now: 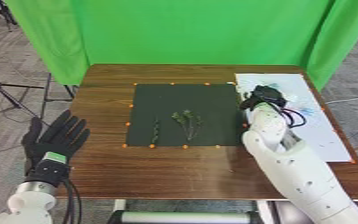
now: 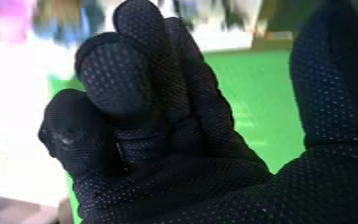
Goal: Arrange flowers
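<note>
On a brown wooden table [image 1: 158, 175], a dark mat [image 1: 158, 100] bears your green stems [image 1: 190, 122] near its middle, beside a white sheet [image 1: 327, 137] strewn with small pale flowers [image 1: 307, 110]. Your left hand [image 1: 51, 144] lies spread, palm flat, off the table's left edge; your right hand [image 1: 264, 94], loosely open and apparently empty, reaches over the sheet's mat-side edge, thumb apart from the fingers. Come in too low and that glove could crush or scatter the blooms, since it covers some from above.
</note>
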{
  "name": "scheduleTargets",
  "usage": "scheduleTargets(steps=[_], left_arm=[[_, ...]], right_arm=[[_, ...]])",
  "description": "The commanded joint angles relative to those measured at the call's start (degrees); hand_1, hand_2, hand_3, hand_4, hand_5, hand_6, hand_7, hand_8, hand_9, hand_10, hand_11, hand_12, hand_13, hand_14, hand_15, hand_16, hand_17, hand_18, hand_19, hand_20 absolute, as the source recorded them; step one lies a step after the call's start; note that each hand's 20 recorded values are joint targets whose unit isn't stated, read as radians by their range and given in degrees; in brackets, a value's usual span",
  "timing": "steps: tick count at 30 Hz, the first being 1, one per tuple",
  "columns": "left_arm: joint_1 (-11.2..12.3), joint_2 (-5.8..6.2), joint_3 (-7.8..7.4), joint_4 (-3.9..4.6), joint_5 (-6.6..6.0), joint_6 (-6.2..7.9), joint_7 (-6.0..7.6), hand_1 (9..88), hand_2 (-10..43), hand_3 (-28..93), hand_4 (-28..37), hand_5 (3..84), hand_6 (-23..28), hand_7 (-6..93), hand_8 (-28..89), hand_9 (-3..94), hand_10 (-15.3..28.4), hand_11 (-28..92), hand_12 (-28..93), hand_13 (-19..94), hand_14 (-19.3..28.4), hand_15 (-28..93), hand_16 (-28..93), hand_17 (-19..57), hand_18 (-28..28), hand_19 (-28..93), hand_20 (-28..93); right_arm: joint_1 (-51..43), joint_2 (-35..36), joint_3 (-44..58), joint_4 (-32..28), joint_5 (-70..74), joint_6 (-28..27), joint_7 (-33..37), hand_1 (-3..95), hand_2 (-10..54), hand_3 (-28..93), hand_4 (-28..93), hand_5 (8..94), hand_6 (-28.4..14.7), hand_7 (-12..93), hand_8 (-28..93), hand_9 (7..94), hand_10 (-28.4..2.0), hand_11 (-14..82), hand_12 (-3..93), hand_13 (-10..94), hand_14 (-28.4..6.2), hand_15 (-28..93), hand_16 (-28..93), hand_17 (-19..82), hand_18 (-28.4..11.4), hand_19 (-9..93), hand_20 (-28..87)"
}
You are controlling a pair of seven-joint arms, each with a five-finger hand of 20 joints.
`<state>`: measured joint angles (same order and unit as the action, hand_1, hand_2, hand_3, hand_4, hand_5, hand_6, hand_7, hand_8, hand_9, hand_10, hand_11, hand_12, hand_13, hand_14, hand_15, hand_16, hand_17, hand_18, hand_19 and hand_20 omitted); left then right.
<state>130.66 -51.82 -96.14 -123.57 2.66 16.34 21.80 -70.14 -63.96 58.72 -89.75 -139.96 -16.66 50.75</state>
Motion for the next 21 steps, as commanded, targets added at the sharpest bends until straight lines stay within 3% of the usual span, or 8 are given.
scheduleTargets(steps=[1,3,7,8,10,13,18,21], left_arm=[[-0.31,0.1,0.3,1.0,-1.02,-3.96,0.33,26.1,14.7,72,-28.3,39.0,7.7,18.1,-11,35.5,15.5,29,11,26,15.9,43,-11,-5.0,13.8,40,7],[-0.32,-0.08,0.44,0.7,-3.57,-3.69,1.06,26.0,14.3,72,-28.3,38.5,7.6,17.9,-11,35.4,15.5,29,11,26,15.8,43,-11,-4.9,13.7,40,7],[-0.93,-0.55,0.67,2.13,-0.63,-5.56,-1.36,26.1,13.9,72,-28.3,38.3,7.4,17.6,-11,35.3,15.4,29,11,26,15.8,43,-11,-4.8,13.7,39,7],[-1.24,-0.74,1.03,2.58,-1.24,-6.22,-1.6,26.1,13.8,72,-28.3,38.3,7.4,17.5,-11,35.2,15.4,29,11,26,15.8,43,-11,-4.8,13.7,39,7],[-1.2,-1.18,1.28,2.2,-3.72,-5.75,-1.46,26.1,13.8,72,-28.3,38.0,7.3,17.4,-11,35.2,15.4,28,11,26,15.7,42,-11,-4.9,13.7,39,7],[-0.54,-1.44,1.08,2.02,-2.45,-5.37,-1.49,26.1,13.8,72,-28.3,37.8,7.4,17.1,-11,35.0,15.3,28,11,26,15.7,42,-11,-5.0,13.7,39,7],[-0.76,-1.49,0.64,2.32,-3.46,-5.41,-1.07,26.0,13.8,72,-28.3,37.8,7.4,16.9,-11,34.9,15.3,28,11,26,15.8,42,-10,-5.0,13.7,39,7],[1.43,-2.59,-0.63,0.75,-4.69,-3.81,-1.51,26.0,13.8,71,-28.3,37.8,7.4,16.9,-11,34.9,15.3,28,11,26,15.8,42,-10,-5.0,13.7,39,7]], right_arm=[[1.64,-2.07,-0.43,2.27,5.01,-5.74,1.36,33.8,-9.5,72,-28,65.9,-9.7,13,-8,74.3,-18.6,30.1,25.6,75,-12.2,61,31,54,-21.9,93,53],[1.47,-2.63,-1.09,3.59,3.83,-5.54,1.32,39.2,-9.5,74,-28,67.1,-8.3,15,-8,74.8,-17.3,31.8,26.1,75,-11.5,61,30,53,-22.3,93,52],[1.2,-4.77,-0.49,7.39,5.86,-5.61,3.35,47.7,-9.5,73,-28,69.6,-6.3,24,4,77.6,-14.0,30.8,38.6,77,-9.9,61,32,53,-22.1,93,50],[1.19,-4.97,-0.36,8.08,6.73,-5.79,3.98,50.5,-9.5,71,-28,69.7,-5.4,28,11,78.7,-12.8,29.8,44.0,78,-9.7,62,32,53,-22.0,93,50],[0.21,-5.22,-0.18,8.72,6.42,-5.01,3.86,54.4,-9.5,69,-28,69.3,-3.3,39,17,80.7,-11.5,28.2,50.1,79,-9.4,62,32,54,-21.4,93,50],[-1.15,-5.43,0.92,8.23,7.41,-4.64,3.9,55.7,-9.5,71,-28,70.0,-2.2,45,19,82.6,-10.4,28.1,51.7,81,-8.8,62,32,56,-21.1,93,50],[-4.01,-4.13,3.48,4.01,6.3,4.72,2.39,53.7,-9.5,76,-24,69.2,-2.6,49,20,82.5,-9.7,29.5,53.4,82,-8.2,62,33,57,-20.9,93,50],[-7.21,-4.84,6.4,1.02,4.58,8.46,0.48,49.9,-9.5,78,-16,66.9,-3.3,54,19,82.2,-9.9,30.8,53.3,82,-8.4,63,33,57,-20.7,93,50]])
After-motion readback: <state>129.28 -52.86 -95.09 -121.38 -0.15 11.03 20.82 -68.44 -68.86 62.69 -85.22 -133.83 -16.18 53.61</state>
